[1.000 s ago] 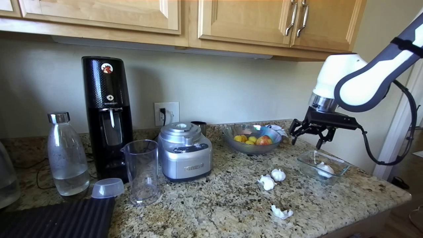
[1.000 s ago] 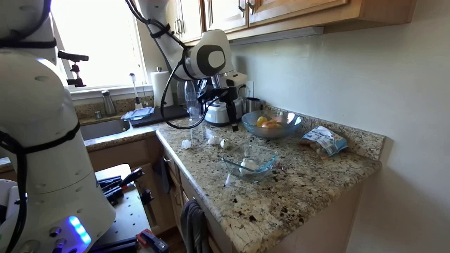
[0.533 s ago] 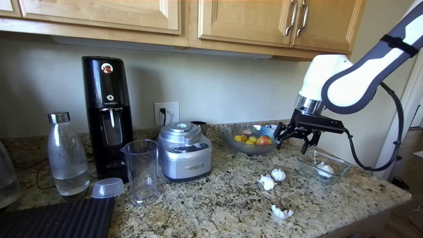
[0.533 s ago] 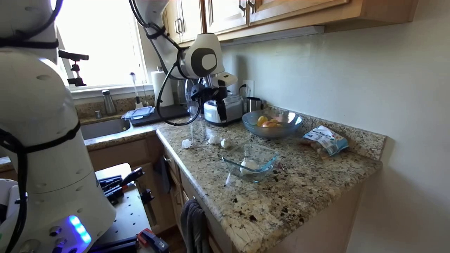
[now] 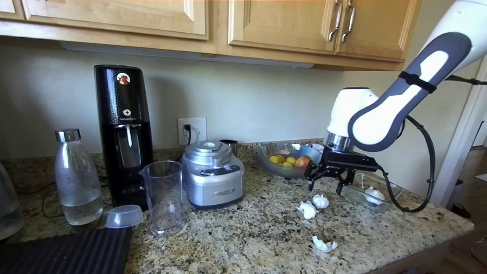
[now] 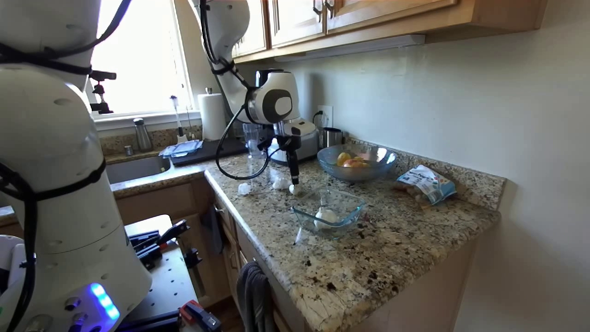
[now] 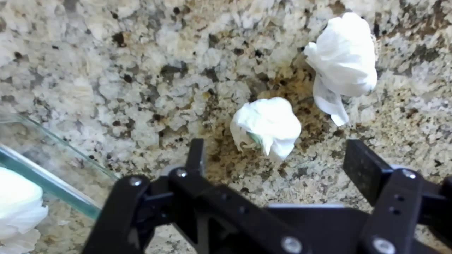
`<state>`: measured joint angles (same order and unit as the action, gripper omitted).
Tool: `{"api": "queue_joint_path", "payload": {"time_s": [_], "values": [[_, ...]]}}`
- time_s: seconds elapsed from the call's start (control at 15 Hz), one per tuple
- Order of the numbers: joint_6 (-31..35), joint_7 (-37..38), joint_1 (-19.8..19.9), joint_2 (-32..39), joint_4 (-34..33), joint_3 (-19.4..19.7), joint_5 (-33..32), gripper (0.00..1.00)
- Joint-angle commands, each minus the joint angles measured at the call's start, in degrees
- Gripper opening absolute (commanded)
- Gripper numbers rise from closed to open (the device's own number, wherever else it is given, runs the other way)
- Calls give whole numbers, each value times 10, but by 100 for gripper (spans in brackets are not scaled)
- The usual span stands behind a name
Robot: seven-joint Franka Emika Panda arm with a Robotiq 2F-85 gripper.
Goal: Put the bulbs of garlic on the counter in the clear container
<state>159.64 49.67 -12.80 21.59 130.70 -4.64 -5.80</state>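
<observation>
Spread wide, the gripper (image 5: pixel 325 188) is held just above the smaller garlic bulb (image 7: pixel 268 125) on the counter (image 5: pixel 266 236), its fingers (image 7: pixel 365 171) well apart. Just beside that bulb a larger bulb (image 7: pixel 344 58) is seen; nearer the drawer-side edge, a ragged garlic piece (image 6: pixel 244 188). Toward the free corner the clear container (image 6: pixel 340 225) is placed, with another bulb (image 6: pixel 325 218) inside. Beside the wall-side edge fruit (image 6: pixel 352 163) is held in the glass bowl (image 6: pixel 341 174).
</observation>
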Motion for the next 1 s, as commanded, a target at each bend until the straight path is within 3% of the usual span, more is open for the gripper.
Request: {"api": "queue_joint_path", "payload": {"time_s": [0.0,0.6,0.73,0.93], "values": [[4,-16,-25,32,-28,22,13,100],[-7,-12,-58,86,-67,63,18,100],[-6,-14,-58,86,-67,62,21,73],[-10,-15,-56,81,-66,59,26,53]]}}
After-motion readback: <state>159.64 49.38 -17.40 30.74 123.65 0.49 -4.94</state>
